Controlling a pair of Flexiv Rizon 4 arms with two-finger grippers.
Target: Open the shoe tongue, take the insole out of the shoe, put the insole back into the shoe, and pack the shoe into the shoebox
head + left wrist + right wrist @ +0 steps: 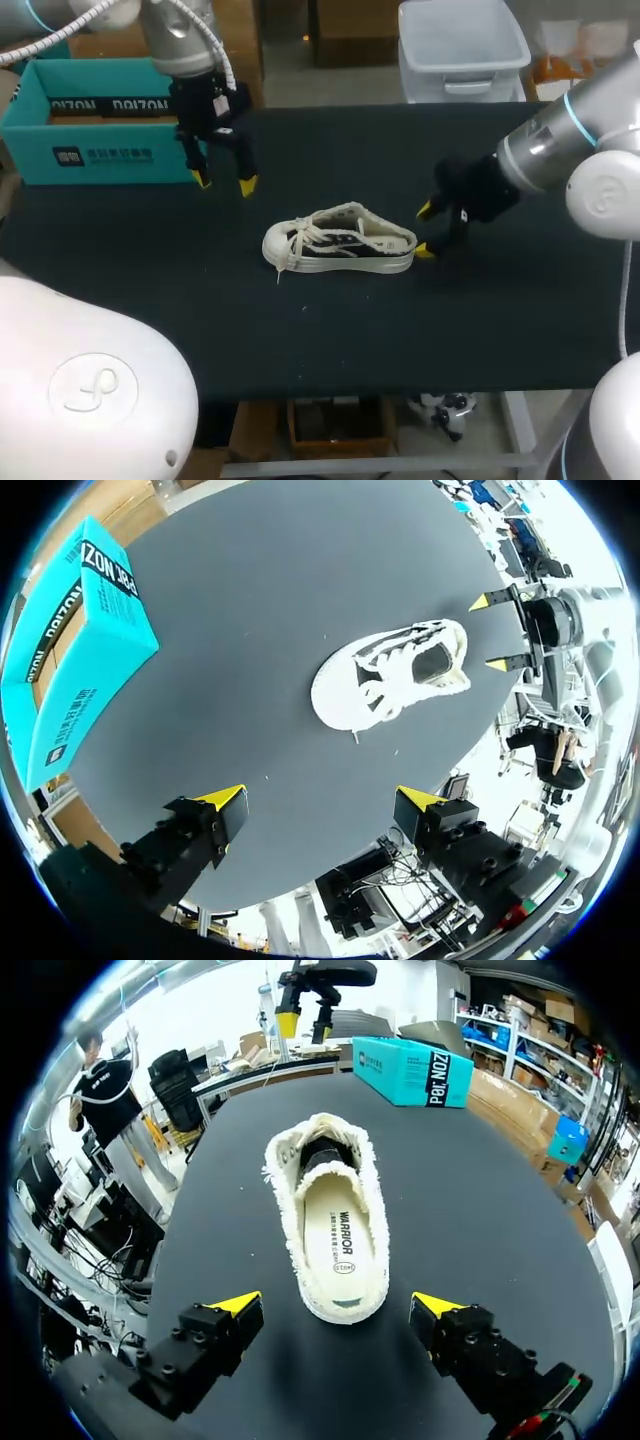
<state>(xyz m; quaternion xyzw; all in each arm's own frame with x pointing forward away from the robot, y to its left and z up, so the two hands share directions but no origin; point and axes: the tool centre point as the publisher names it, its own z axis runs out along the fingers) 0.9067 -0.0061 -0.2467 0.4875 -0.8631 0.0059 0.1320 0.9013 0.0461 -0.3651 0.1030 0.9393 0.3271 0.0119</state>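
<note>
A cream and black sneaker lies in the middle of the black table, toe to the left, heel to the right. Its white insole lies inside it, seen through the opening. My right gripper is open just behind the heel, one finger on each side, not touching. Above the table near the box hangs my left gripper, open and empty, with the sneaker well ahead of it. The teal shoebox stands open at the back left.
A grey plastic bin stands beyond the table's far edge. The teal box lies beyond the shoe's toe in the right wrist view. Bare black tabletop surrounds the shoe.
</note>
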